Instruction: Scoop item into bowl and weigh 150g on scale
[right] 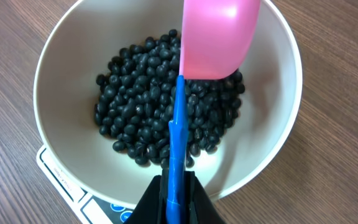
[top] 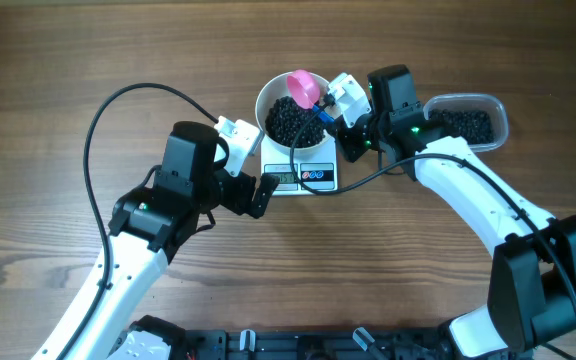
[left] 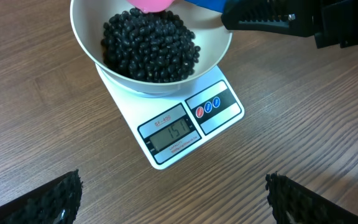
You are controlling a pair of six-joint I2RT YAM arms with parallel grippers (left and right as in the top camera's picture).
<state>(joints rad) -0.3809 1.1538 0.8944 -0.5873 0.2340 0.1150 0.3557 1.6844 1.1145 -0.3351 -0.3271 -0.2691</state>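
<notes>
Looks like a robotics lab bench set up with kitchen things rather than a home kitchen. Shows a plain wood-grain worktop (top: 48, 60) with a left arm (top: 118, 285) and a right arm (top: 468, 190), white and black, rising from a black base rail (top: 268, 345) at its near edge, and a black cable (top: 87, 150) looping over the wood. Carries a handful of props: small white scale (top: 303, 177), white bowl (top: 265, 105) of black beans (top: 288, 122), pink scoop (top: 305, 87), clear plastic tub (top: 503, 125).
</notes>
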